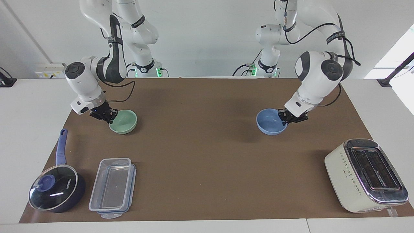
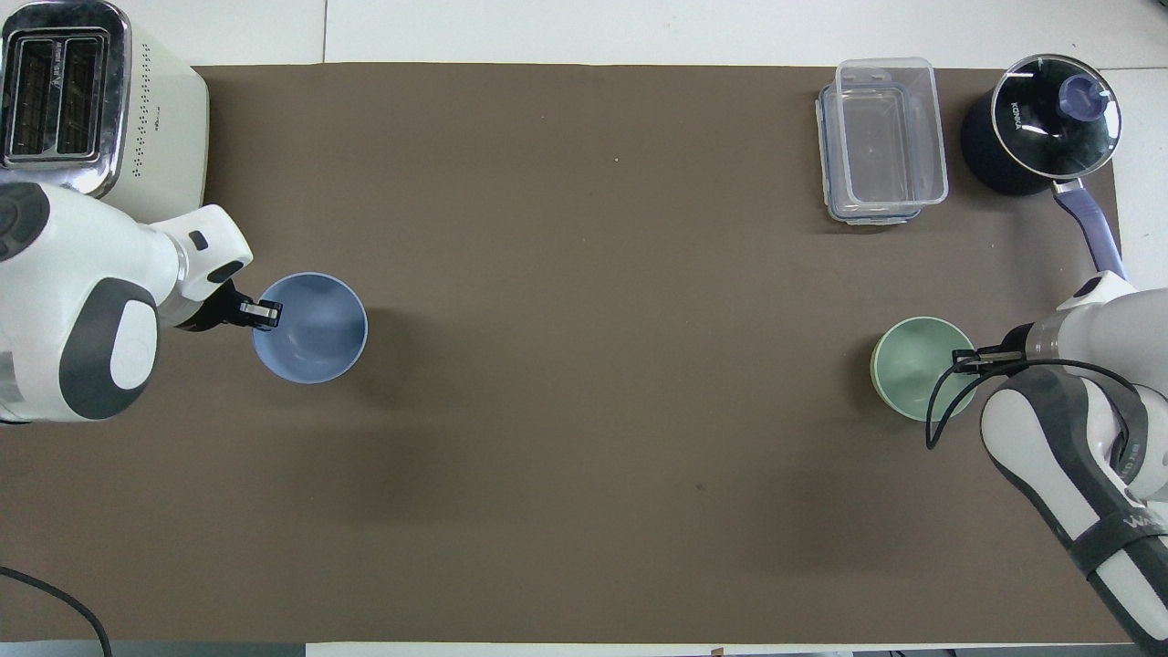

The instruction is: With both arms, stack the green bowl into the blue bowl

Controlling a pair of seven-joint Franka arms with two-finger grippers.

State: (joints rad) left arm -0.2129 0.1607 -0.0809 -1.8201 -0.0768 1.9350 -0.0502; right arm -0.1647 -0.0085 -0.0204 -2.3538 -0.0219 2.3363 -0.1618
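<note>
The light blue bowl [image 1: 270,123] [image 2: 315,333] hangs a little above the brown mat at the left arm's end, casting a shadow below it. My left gripper [image 1: 285,120] [image 2: 265,313] is shut on the part of its rim that faces that end. The pale green bowl [image 1: 124,122] [image 2: 912,370] is at the right arm's end, on the mat or barely off it. My right gripper [image 1: 111,118] [image 2: 963,361] is closing on its outer rim. Both bowls are upright and far apart.
A cream toaster [image 1: 365,174] [image 2: 91,119] stands farther from the robots than the blue bowl. A clear plastic container [image 1: 113,187] [image 2: 881,141] and a dark blue saucepan with glass lid [image 1: 55,192] [image 2: 1040,123] sit farther out than the green bowl.
</note>
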